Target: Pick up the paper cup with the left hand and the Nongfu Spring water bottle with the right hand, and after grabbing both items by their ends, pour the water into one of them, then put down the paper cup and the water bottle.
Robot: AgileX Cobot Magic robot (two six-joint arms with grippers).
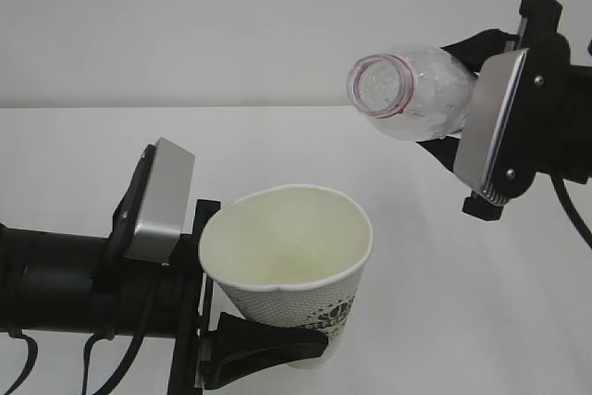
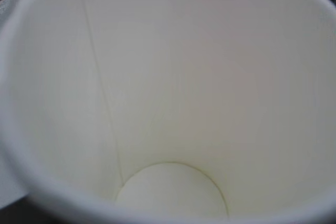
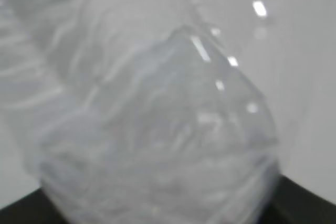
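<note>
White paper makes up the small tapered paper cup (image 1: 289, 265) with dark letters. It is up in the air near the front edge of the white bench (image 1: 185, 136). The left hand (image 1: 254, 353) has its black fingers closed around the cup's bottom end. The cup looks dry inside. The right hand (image 1: 462, 90) grips the clear ribbed plastic water bottle (image 1: 407, 90) by its base, high up, well apart from the cup. The open mouth points sideways. Bring the mouth over the cup first, then tip slowly, so no water spills.
</note>
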